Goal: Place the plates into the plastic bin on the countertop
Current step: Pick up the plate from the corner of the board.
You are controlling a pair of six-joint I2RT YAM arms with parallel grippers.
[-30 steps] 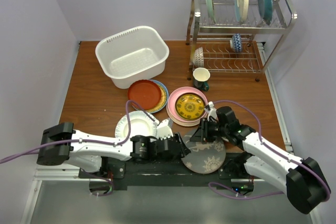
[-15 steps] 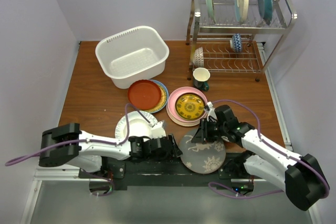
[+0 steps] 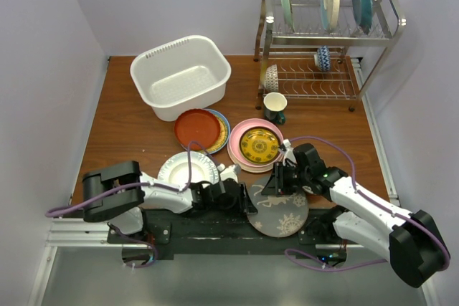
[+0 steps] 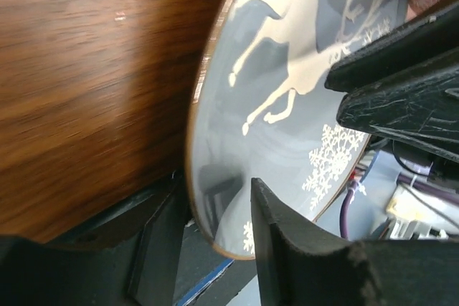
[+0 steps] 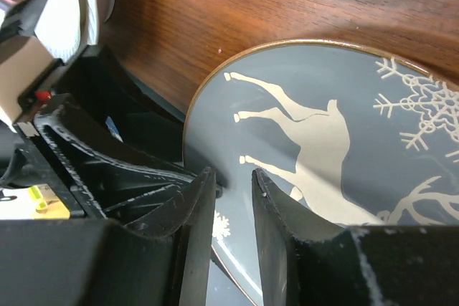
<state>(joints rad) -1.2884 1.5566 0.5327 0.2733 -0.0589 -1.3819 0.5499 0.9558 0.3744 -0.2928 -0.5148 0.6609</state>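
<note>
A grey plate (image 3: 283, 213) with a white reindeer lies at the countertop's (image 3: 122, 134) front edge and juts past it. My right gripper (image 3: 276, 183) is part open astride its far rim; the right wrist view has one finger on either side of the grey plate (image 5: 373, 127). At the left rim my left gripper (image 3: 244, 198) stands open, its jaws astride the grey plate's (image 4: 287, 127) edge with a little slack. Other plates lie flat: a white one (image 3: 188, 168), a red-brown one (image 3: 197, 127) and a gold-centred one (image 3: 259, 145). The plastic bin (image 3: 172, 111) stands empty at the back left.
A steel wire rack (image 3: 373, 34) at the back right holds three upright plates and two small bowls. A dark green mug (image 3: 275, 107) stands in front of it. Walls close in on the left and right.
The left arm has swung in toward the grey plate, uncovering more of the white plate. Its jaws have narrowed round the rim. The right arm and the plate have hardly moved.
</note>
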